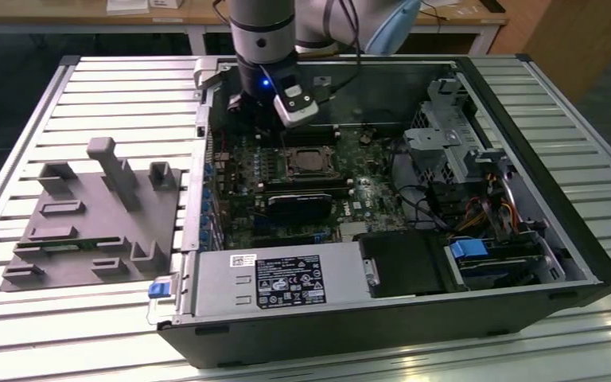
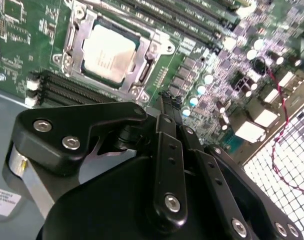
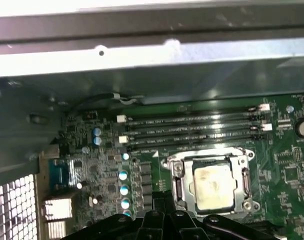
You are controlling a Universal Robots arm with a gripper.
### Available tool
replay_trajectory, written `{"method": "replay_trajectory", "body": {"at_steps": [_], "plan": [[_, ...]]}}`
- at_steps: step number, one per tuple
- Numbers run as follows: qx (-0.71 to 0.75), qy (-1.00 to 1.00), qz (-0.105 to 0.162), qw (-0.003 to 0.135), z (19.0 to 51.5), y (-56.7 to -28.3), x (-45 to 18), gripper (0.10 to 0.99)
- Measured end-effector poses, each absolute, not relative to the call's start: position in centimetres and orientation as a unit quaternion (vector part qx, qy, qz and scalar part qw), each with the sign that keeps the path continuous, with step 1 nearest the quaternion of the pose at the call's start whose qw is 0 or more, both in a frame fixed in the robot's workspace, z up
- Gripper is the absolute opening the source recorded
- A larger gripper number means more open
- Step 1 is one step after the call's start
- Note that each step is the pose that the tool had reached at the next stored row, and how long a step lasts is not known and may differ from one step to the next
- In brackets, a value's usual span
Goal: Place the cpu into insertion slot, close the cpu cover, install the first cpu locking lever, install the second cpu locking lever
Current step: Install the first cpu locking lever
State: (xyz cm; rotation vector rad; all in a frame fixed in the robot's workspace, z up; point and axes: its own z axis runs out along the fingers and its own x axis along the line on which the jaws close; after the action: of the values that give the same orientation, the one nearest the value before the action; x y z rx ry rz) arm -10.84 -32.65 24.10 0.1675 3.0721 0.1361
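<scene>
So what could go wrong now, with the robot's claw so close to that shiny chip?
The gripper hangs just beside the cpu cover, right over a row of small round capacitors. A move that goes too low or sideways might knock one of them. The cover lies over the cpu, so a bump on the frame could press on the chip or nudge it crooked.

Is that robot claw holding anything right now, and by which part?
Nothing is held. The gripper is shut and empty; the cpu sits in place on the motherboard.
</scene>
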Motion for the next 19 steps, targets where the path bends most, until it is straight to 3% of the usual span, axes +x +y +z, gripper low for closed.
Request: {"method": "replay_trajectory", "body": {"at_steps": [9,19], "plan": [[0.056,0.994,0.087,0.029,24.1,-32.65,-11.05,0.102],[0.056,0.992,0.114,0.027,24.1,-32.65,-11.38,0.102]]}}
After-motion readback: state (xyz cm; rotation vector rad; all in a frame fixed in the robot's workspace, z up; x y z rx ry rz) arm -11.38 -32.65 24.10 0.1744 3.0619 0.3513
